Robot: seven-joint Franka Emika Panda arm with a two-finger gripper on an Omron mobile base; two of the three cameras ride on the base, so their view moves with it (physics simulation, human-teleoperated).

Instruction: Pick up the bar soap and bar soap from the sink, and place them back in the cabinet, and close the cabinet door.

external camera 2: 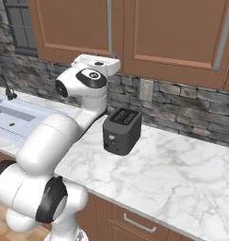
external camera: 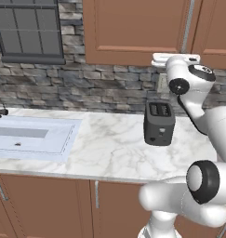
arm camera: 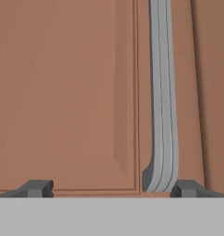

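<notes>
The cabinet hangs on the far wall above the counter, its door shut, the handle just ahead of the gripper, whose jaws are spread wide and empty. The sink lies far left; a small dark speck in it may be soap. A toaster stands below the hand.

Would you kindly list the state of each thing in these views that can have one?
cabinet door: shut, flush with its neighbour.
long silver bar handle: ungrasped, in front of the hand.
gripper: open, empty, facing the door.
sink: no water running; a small dark spot in the basin, too small to identify.
toaster: upright on the counter, slots empty.
</notes>
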